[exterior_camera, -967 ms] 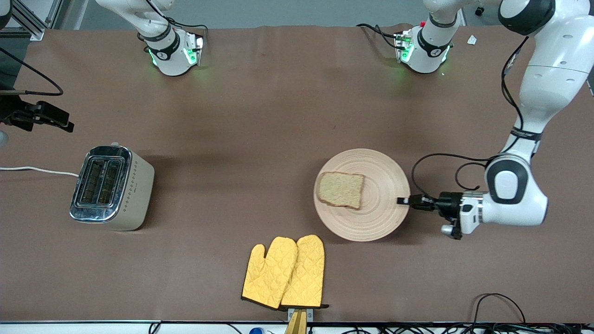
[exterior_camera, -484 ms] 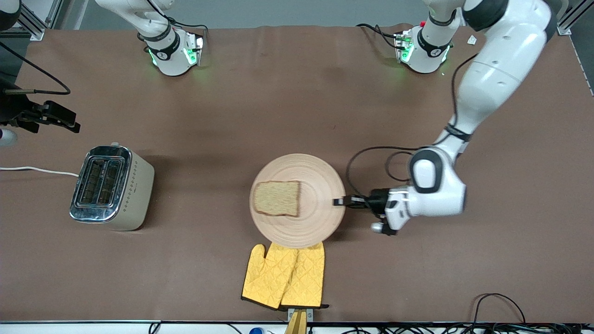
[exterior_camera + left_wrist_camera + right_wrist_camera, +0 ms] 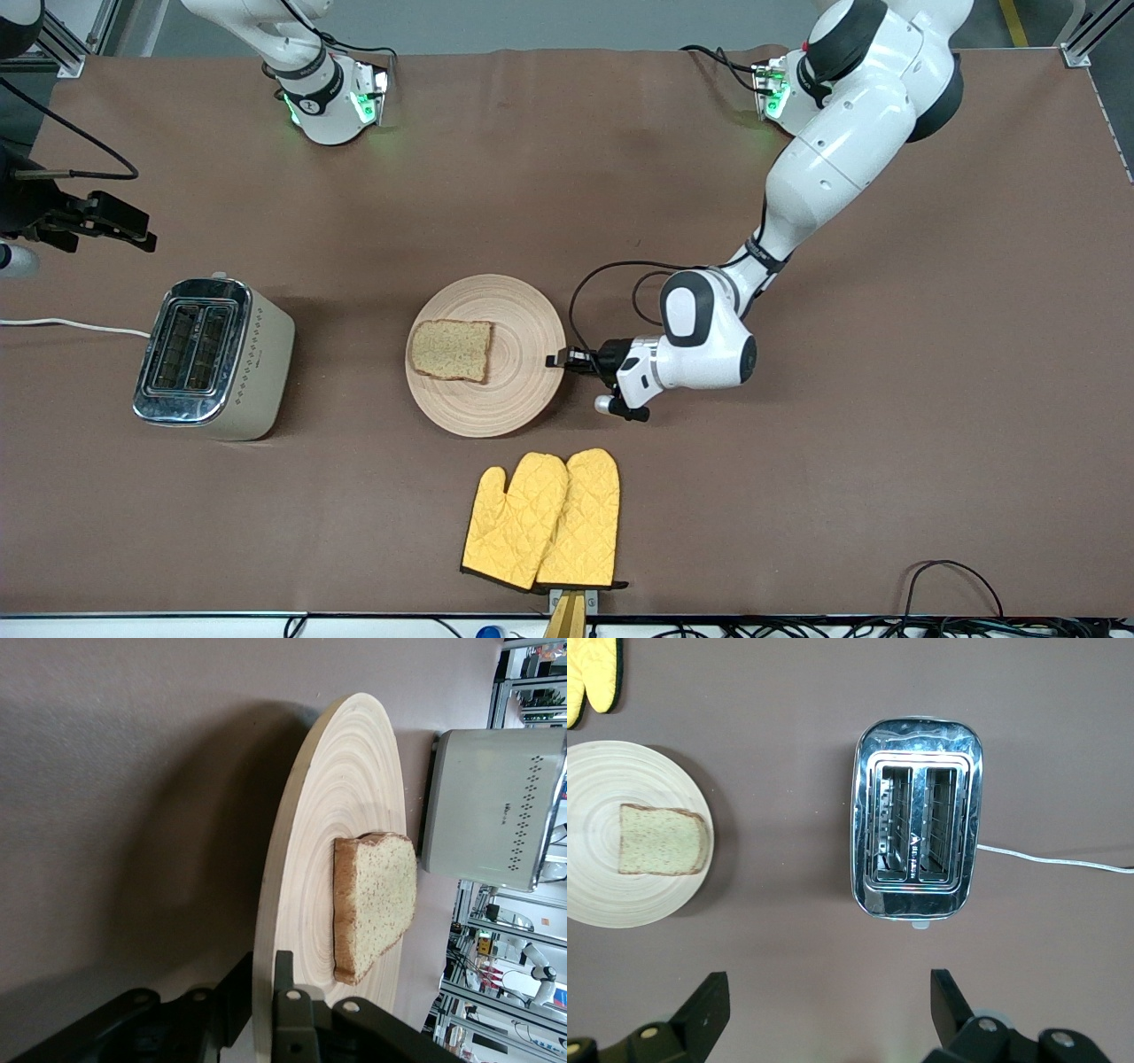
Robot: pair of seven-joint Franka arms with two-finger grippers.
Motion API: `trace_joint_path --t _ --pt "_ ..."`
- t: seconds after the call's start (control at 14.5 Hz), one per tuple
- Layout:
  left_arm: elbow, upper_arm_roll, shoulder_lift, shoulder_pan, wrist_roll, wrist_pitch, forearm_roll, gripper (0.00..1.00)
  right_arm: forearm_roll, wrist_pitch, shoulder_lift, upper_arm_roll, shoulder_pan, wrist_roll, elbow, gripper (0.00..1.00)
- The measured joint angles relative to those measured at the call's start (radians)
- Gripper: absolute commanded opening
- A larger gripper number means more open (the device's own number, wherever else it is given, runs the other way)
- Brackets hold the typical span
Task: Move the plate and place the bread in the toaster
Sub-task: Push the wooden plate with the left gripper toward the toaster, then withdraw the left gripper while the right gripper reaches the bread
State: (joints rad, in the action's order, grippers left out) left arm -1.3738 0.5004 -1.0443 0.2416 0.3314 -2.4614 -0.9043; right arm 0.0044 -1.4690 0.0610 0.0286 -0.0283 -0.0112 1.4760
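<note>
1. The left gripper point(image 3: 560, 359) is clamped on the rim of the plate point(image 3: 514, 390), at the edge toward the left arm's end of the table; the left wrist view shows its fingers point(image 3: 283, 1010) pinching the plate point(image 3: 306, 895) edge.
2. Big shift from a second ago: the plate has travelled from the left arm's end to mid-table, much closer to the toaster point(image 3: 213, 357). Half a second ago it overlapped the tops of the yellow oven mitts point(image 3: 545, 520); now it lies clear of them, farther from the front camera.
3. The bread point(image 3: 451, 349) has ridden along, flat on the plate, on the half toward the toaster. The left wrist view shows the bread point(image 3: 376, 904) on the wood with the toaster point(image 3: 492, 806) in the background.
4. The toaster has not budged, both slots showing, white cord point(image 3: 71, 326) trailing off the right arm's end.
5. The right gripper point(image 3: 97, 220) hangs over the table edge at the right arm's end, fingers point(image 3: 700, 1014) spread wide. Its wrist view looks down on toaster point(image 3: 917, 846), plate point(image 3: 602, 895) and bread point(image 3: 663, 853). It has barely drifted.
6. The mitts lie unmoved near the front edge.
</note>
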Motion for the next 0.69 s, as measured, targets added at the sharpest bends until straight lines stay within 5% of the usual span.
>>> trace_joint_path --t 0.21,0.28,0.35,0.41,0.69 --pt "0.048 0.002 -0.037 0.047 0.013 -0.038 -0.035 0.01 0.024 0.005 0.001 0.000 0.000 0.000 0.011 1.00" --pt "0.060 0.003 -0.044 0.067 0.013 -0.057 -0.040 0.09 0.038 0.005 0.002 0.000 0.000 0.000 0.026 1.00" --pt "0.069 0.002 -0.050 0.084 0.012 -0.075 -0.043 0.41 0.046 0.005 0.004 -0.001 0.000 0.000 0.044 1.00" --pt "0.073 0.002 -0.053 0.095 0.012 -0.085 -0.045 0.95 0.050 0.003 0.006 -0.001 0.000 0.000 0.060 1.00" --pt "0.098 0.001 -0.051 0.079 -0.078 -0.087 -0.047 1.00 0.053 -0.037 0.017 -0.001 0.000 0.000 0.097 1.00"
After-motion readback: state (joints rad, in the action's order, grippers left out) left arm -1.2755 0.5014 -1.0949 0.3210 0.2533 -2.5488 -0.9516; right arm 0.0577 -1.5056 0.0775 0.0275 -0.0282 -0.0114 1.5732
